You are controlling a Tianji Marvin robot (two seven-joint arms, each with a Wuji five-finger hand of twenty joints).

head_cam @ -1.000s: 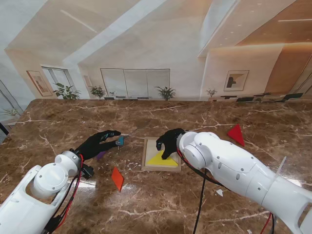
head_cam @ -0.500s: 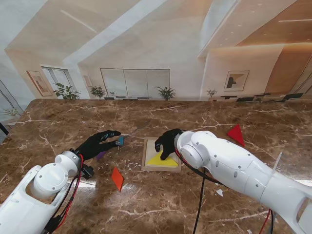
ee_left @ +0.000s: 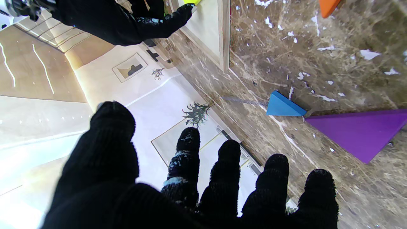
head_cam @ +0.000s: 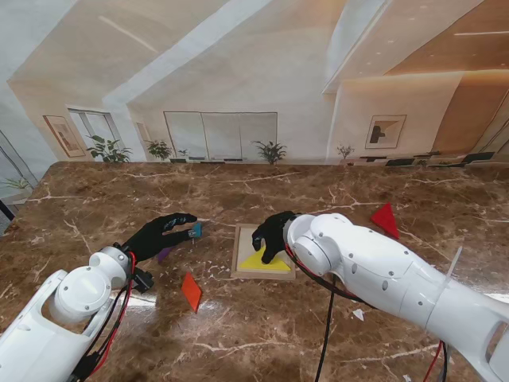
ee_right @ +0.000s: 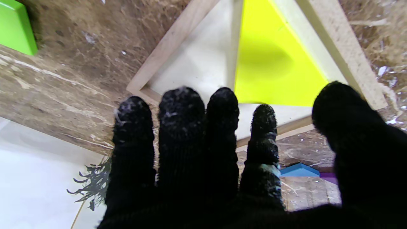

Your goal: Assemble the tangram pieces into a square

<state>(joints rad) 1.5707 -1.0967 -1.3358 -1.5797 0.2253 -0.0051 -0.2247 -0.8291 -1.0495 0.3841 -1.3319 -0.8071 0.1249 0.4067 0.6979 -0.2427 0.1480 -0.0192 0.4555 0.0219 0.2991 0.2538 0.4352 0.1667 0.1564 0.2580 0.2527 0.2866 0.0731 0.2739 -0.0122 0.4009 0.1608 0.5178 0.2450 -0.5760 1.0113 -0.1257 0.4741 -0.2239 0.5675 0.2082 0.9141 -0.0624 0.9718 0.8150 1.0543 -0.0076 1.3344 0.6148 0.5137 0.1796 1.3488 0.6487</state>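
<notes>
A marble table (head_cam: 262,326) is seen from the stand, with a shallow wooden tray (head_cam: 238,263) near its middle. A yellow triangle (head_cam: 265,261) is laid flat inside the tray, in the half nearer to me. The right hand (head_cam: 274,232) is held over the tray, fingers spread and pointing down toward the yellow triangle; nothing is gripped. In the right wrist view the fingers (ee_right: 181,127) are extended side by side above the tray's pale floor, thumb apart; contact with the triangle cannot be told. A green piece (ee_right: 14,27) is seen on the table beyond the tray corner in that view.

The left hand (head_cam: 159,233) is held left of the tray, open, fingers stretched toward a blue triangle (head_cam: 197,230). In the left wrist view the fingers are spread and nothing is held; the blue triangle (ee_left: 283,106) lies on the marble just beside a purple triangle (ee_left: 356,132), corners nearly touching. In the stand view, the purple triangle (head_cam: 165,254) is mostly hidden under the left hand. An orange piece (head_cam: 191,291) lies on the table nearer to me, between the left arm and the tray. A red triangle (head_cam: 386,219) lies well apart on the right, farther from me.
</notes>
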